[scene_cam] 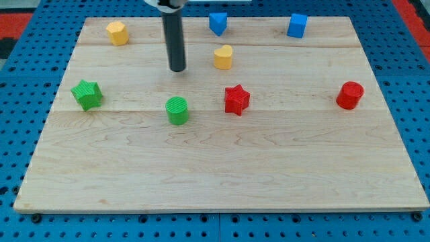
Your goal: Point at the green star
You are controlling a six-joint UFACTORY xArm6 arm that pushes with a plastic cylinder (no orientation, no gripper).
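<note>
Green star (87, 93) lies flat near the board's left edge.

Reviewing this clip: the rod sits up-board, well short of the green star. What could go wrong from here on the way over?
1. My tip is up-board of the green cylinder; a low sweep could clip it on the way to the green star.
2. Both green blocks lie in one row, so stopping early might point at the wrong one.
3. The star sits near the board's left edge; overshooting could nudge it toward that edge.
</note>
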